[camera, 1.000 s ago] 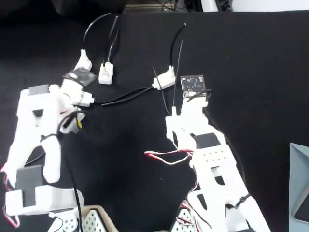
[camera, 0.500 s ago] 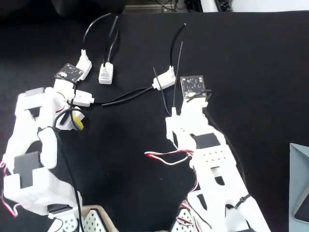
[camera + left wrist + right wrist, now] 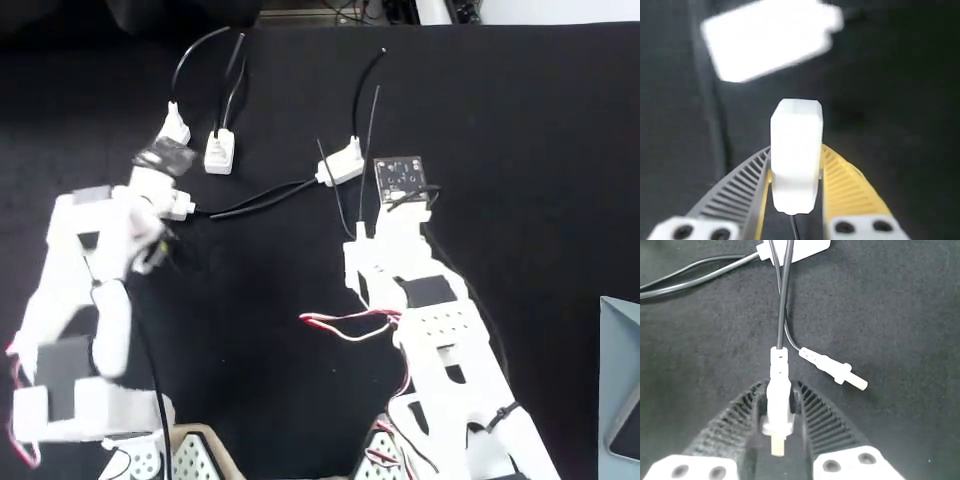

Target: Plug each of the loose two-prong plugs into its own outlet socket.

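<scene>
My left gripper [image 3: 796, 150] is shut on a white two-prong plug [image 3: 796, 160], held between its grey and yellow fingers. A white outlet socket [image 3: 770, 40] lies just beyond the plug's tip, apart from it. In the high view that socket trails a black cable toward another socket [image 3: 340, 163]. My right gripper [image 3: 777, 392] is shut on a slim white plug [image 3: 778, 400] with a black cable. A second loose slim plug [image 3: 832, 369] lies beside it on the mat. Two more white sockets [image 3: 218, 150] [image 3: 175, 128] sit at the back left.
The table is covered by a black mat [image 3: 520, 150]. Black cables [image 3: 250, 200] cross the middle between the arms. A grey box [image 3: 622, 380] stands at the right edge. Red and white wires [image 3: 345, 325] hang off the right arm.
The left arm's wrist swung left and came back toward the sockets, and its gripper has closed on the plug. The right arm has kept still.
</scene>
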You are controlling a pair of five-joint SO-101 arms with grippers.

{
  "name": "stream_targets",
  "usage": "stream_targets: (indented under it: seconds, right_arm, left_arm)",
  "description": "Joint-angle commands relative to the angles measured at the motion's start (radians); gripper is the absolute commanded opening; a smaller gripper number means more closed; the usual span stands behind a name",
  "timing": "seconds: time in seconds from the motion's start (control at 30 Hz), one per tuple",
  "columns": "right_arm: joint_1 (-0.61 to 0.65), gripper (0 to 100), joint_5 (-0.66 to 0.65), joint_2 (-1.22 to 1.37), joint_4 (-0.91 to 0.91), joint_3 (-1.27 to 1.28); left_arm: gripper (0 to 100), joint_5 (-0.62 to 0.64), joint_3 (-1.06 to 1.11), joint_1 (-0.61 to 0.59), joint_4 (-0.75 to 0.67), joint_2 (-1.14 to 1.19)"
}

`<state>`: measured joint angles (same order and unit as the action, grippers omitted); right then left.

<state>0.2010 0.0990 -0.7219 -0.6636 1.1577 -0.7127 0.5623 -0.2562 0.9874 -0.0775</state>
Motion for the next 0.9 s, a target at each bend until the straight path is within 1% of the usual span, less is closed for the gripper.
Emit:
stream_targets:
  seconds: [0.0,0.07,0.13,0.2,0.3,0.33,0.4,0.47,0.5,0.53,0.57,0.73,0.87]
  right_arm:
    - [-0.055,1.2,0.002,-0.025,0.018,-0.016]
    - [-0.058,1.2,0.002,-0.025,0.018,-0.016]
    - [-0.057,1.2,0.002,-0.025,0.018,-0.016]
    - [-0.057,1.2,0.005,-0.025,0.018,-0.016]
    - [-0.057,1.2,0.005,-0.025,0.018,-0.015]
    - [-0.057,1.2,0.005,-0.025,0.018,-0.015]
    - [-0.057,1.2,0.005,-0.025,0.018,-0.013]
    - [-0.057,1.2,0.006,-0.025,0.018,-0.013]
    - [-0.057,1.2,0.006,-0.025,0.018,-0.012]
    - [-0.057,1.2,0.008,-0.025,0.018,-0.012]
    - [-0.057,1.2,0.008,-0.025,0.018,-0.010]
    - [-0.057,1.2,0.008,-0.024,0.018,-0.010]
    - [-0.057,1.2,0.008,-0.022,0.018,-0.010]
  left_arm:
    - [3,0.008,0.166,0.174,0.097,-0.284]
    - [3,0.051,0.257,0.260,0.123,-0.423]
    - [3,0.144,0.331,0.334,0.137,-0.554]
    - [3,0.209,0.394,0.389,0.144,-0.663]
    - [3,0.249,0.460,0.444,0.138,-0.740]
    - [5,0.252,0.473,0.450,0.137,-0.741]
    - [14,0.253,0.499,0.450,0.129,-0.729]
    - [26,0.272,0.529,0.441,0.104,-0.707]
    - [30,0.296,0.538,0.421,0.087,-0.695]
    - [32,0.315,0.541,0.401,0.064,-0.684]
    - [32,0.316,0.541,0.377,0.040,-0.672]
    - [30,0.198,0.536,0.236,-0.078,-0.611]
    - [30,0.163,0.524,0.140,-0.175,-0.542]
